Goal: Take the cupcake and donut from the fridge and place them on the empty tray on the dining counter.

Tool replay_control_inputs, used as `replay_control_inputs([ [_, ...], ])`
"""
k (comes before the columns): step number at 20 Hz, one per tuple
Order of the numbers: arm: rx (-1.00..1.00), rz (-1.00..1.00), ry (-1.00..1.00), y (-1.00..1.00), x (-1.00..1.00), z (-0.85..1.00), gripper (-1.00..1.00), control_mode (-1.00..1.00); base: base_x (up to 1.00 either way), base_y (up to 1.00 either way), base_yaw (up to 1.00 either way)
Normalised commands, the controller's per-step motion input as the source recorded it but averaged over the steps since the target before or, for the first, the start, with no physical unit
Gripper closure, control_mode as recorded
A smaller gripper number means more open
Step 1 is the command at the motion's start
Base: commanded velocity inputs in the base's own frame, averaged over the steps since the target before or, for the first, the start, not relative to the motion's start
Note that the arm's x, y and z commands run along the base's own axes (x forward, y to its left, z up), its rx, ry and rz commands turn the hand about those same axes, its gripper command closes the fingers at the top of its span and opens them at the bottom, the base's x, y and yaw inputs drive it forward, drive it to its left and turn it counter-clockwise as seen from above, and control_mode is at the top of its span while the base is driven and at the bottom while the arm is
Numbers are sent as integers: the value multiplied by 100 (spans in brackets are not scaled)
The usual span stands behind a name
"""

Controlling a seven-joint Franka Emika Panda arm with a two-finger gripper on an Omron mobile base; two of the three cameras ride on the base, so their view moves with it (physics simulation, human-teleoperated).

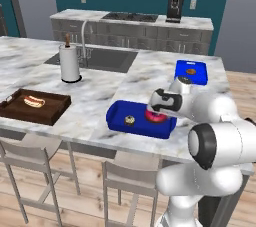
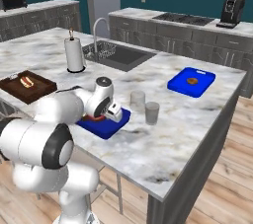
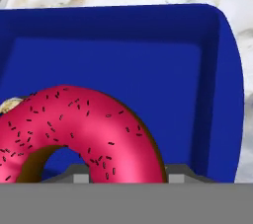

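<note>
The royal-blue tray [image 1: 117,116] [image 2: 106,128] [image 3: 148,50] lies near the front edge of the marble dining counter [image 1: 90,98]. The tiny cupcake [image 1: 129,120] stands in the tray's left half, and a sliver of it shows at the left edge of the hand view [image 3: 9,104]. The red-pink sprinkled donut [image 1: 154,117] [image 2: 93,118] [image 3: 84,124] is low over the tray's right half. My gripper [image 1: 157,113] [image 2: 107,114] [image 3: 128,176] is shut on the donut, its fingertips astride the ring's right side. The fridge is out of view.
A dark brown wooden tray [image 1: 35,107] with a hot dog sits at the counter's left. A paper towel roll [image 1: 70,63] stands by the inset sink [image 1: 97,58]. A smaller blue board [image 1: 191,72] lies farther back. Two glasses [image 2: 137,99] [image 2: 152,113] stand just right of the tray. Stools [image 1: 130,181] line the front.
</note>
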Motion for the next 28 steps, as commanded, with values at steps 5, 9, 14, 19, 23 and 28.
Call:
replay_control_inputs([
  [5,0,-3,7,0,53,-26,100,-100,0,0,0],
  [9,0,0,7,0,33,-30,100,-100,0,0,0],
  [14,0,0,3,-3,17,-33,100,-100,0,0,0],
  [19,0,0,1,0,9,-29,100,-100,0,0,0],
  [23,0,0,3,0,19,-35,100,-100,0,0,0],
  [28,0,-1,3,0,16,-29,-100,-100,0,0,0],
])
